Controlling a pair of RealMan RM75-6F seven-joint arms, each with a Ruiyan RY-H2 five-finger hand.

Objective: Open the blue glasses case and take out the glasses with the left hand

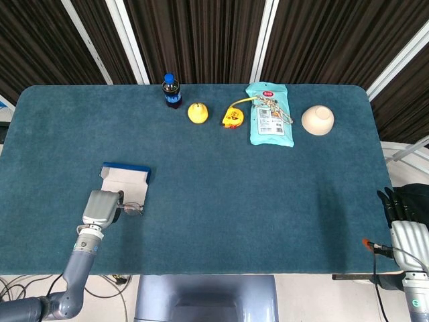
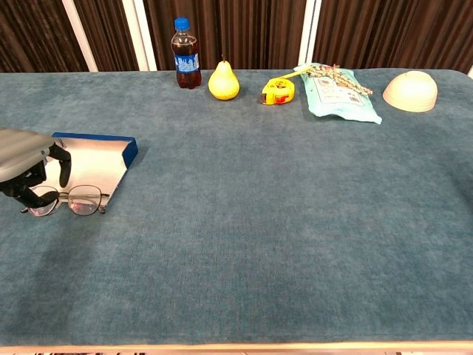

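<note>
The blue glasses case [image 1: 125, 176] [image 2: 89, 164] lies open at the table's left, its pale lining up. The thin-framed glasses [image 1: 134, 208] [image 2: 76, 200] rest across the front edge of the case. My left hand [image 1: 100, 208] [image 2: 26, 164] hovers over their left end, fingers [image 2: 33, 188] curved down around the left lens with the thumb apart; the glasses still lie flat. In the head view the hand hides most of the frame. My right hand [image 1: 404, 204] hangs off the table's right edge, holding nothing.
Along the far edge stand a cola bottle [image 1: 171, 90], a yellow pear [image 1: 197, 113], a yellow tape measure [image 1: 232, 118], a light-blue snack bag [image 1: 271, 114] and a beige bowl [image 1: 318, 120]. The teal tablecloth [image 1: 255, 194] covers the table.
</note>
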